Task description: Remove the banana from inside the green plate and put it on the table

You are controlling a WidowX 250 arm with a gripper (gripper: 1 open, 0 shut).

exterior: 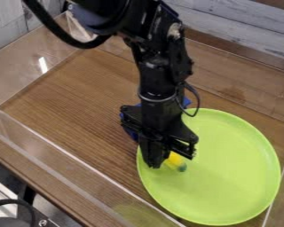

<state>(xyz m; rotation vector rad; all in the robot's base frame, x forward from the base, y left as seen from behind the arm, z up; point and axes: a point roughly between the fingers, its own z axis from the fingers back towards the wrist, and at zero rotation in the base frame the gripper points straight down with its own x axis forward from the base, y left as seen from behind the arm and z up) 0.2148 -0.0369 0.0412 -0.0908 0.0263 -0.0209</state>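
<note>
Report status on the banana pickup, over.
Gripper shut beside the banana, pointing down. Banana inside the green plate, not yet lifted. No obstruction in view.

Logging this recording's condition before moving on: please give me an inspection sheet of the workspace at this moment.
Surface: brown wood-grain tabletop, no damage visible.
Job's things: large round lime-green plastic plate at the right; small curved yellow toy banana on its left part, mostly hidden by the tool.
Clutter: nothing seen.
Grippers: black tool pointing down onto the plate, fingers shut beside the banana.
Cables: black cables looping off the upper arm.
Surroundings: clear acrylic walls edging the table.
</note>
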